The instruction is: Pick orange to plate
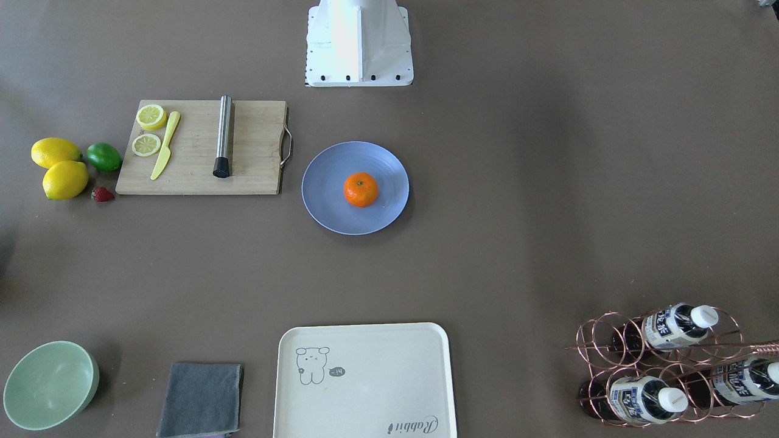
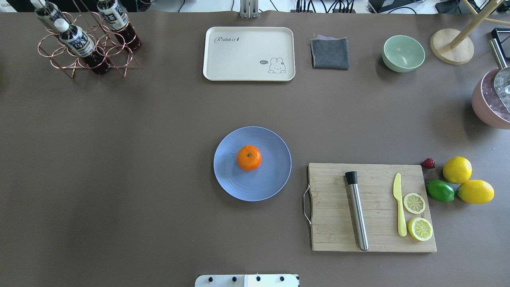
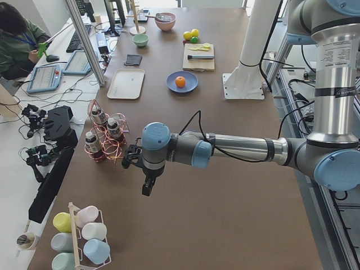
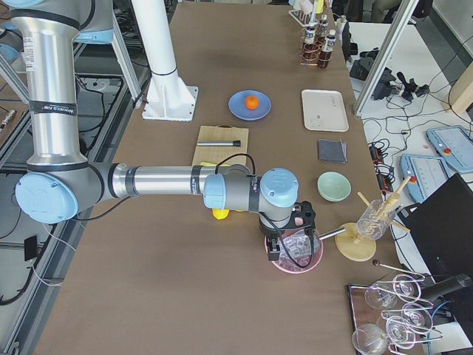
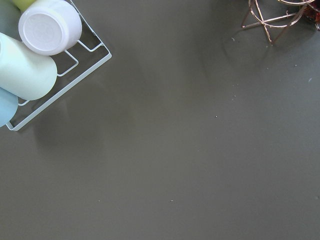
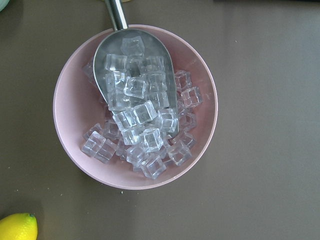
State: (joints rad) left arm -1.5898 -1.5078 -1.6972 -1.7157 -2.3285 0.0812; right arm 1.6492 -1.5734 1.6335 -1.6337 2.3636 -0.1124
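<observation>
orange (image 2: 249, 158) sits mid-plate (image 2: 271, 183), centre of the bench, so the job looks done; my left gripper (image 3: 147, 184) and right gripper (image 4: 275, 251) hang over opposite bench ends, likely parked clear; fingers apart or together, i cannot tell

The left arm (image 3: 242, 147) is stretched out long and level, and its wrist is bent so that the left gripper (image 3: 147, 181) is pointed straight down. The right arm (image 4: 159, 180) is held the same way, with the right gripper (image 4: 276, 250) pointed down. Whether the fingers are spread or closed cannot be told from these side views
</observation>
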